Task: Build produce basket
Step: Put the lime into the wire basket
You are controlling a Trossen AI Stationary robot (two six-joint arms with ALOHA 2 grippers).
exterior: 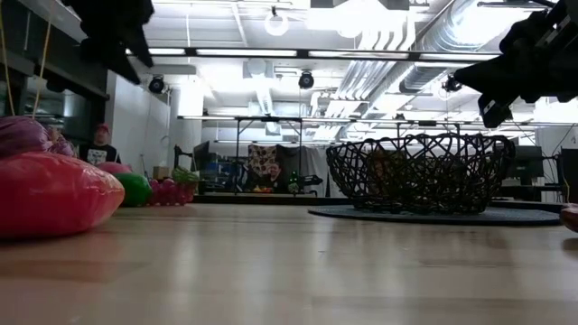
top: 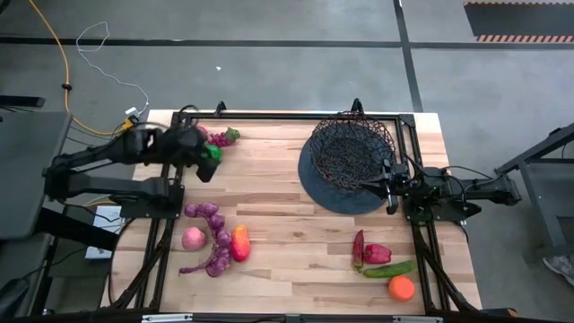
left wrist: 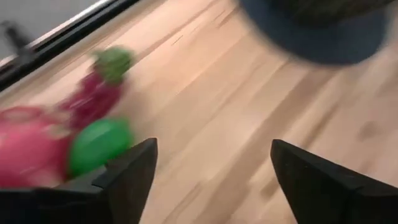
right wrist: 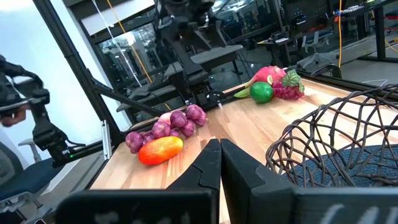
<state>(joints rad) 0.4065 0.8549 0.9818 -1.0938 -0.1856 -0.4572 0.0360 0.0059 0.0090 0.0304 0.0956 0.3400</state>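
Note:
The black wire basket [top: 352, 146] stands on its dark grey disc [top: 334, 193] at the table's far right. My left gripper [top: 205, 170] is open and empty, raised above the table's far left, next to a green piece [left wrist: 99, 145], a pink piece [left wrist: 26, 151] and a dark pink berry bunch with a green top [left wrist: 94, 97]. My right gripper [top: 391, 189] is shut and empty, raised by the basket's right side [right wrist: 219, 149]. More produce lies on the table at the near left [top: 215, 238] and near right [top: 381, 262].
Near left lie a string of purple onions, a pink round piece [top: 194, 238] and an orange-red piece [top: 239, 242]. Near right lie a red pepper [top: 375, 253], a green piece [top: 391, 268] and an orange [top: 402, 288]. Bare wood lies in the table's middle.

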